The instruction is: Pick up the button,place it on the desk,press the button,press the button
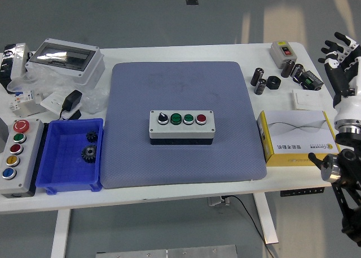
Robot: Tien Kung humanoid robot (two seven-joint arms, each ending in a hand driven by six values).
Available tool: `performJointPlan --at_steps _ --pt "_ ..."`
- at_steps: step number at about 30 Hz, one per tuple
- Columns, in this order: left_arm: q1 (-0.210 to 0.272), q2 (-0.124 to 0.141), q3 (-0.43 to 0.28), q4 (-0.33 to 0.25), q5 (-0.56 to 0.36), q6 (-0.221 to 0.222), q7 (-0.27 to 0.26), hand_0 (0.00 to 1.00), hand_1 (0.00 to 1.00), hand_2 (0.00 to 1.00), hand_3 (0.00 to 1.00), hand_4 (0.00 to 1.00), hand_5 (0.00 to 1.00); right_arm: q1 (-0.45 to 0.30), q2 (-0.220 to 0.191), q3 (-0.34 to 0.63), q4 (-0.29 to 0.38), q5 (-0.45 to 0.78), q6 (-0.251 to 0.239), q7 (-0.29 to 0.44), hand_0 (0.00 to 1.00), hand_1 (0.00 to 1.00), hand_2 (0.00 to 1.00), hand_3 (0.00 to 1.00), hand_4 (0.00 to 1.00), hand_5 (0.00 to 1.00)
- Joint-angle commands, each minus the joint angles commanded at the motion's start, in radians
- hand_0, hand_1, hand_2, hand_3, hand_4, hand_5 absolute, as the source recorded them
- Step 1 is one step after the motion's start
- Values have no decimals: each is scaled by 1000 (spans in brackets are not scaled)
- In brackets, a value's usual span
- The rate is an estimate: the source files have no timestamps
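Observation:
The grey button box (pixel 181 126) lies in the middle of the blue-grey mat (pixel 183 89). Its top carries a black knob, two green buttons and a red button (pixel 201 119). My right hand (pixel 341 58) is raised at the picture's right edge, beyond the table's end, far from the box. Its fingers are spread and hold nothing. The left arm is out of view.
A blue bin (pixel 70 155) with two gears sits left of the mat, beside a larger multi-button box (pixel 17 156). A yellow-and-white carton (pixel 297 138) lies right of the mat. Small black parts (pixel 265 81) and a switch box (pixel 280 51) sit at the back right, clutter at back left.

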Motion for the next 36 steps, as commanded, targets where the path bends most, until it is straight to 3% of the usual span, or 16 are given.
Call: performJointPlan --at_steps 7,17,18,24,36 --pt "13 2 4 0 -12 2 1 647 631 557 596 603 171 -2 5 -37 -35 78 46 26 606 646 675 671 498 287" --pt "21 12 8 0 -20 2 1 646 632 560 597 604 170 4 13 -81 -60 111 66 39 631 658 685 674 511 290" --pt "21 13 9 0 -21 2 1 647 633 563 598 604 172 5 14 -83 -62 113 67 40 716 707 725 679 565 332" --pt "26 18 12 0 -30 4 2 648 633 565 598 605 174 9 20 -88 -70 125 75 43 750 729 737 685 595 367" --pt "47 -2 44 0 -95 15 3 649 633 567 599 611 180 -11 17 -50 -52 119 79 41 761 741 742 687 601 368"
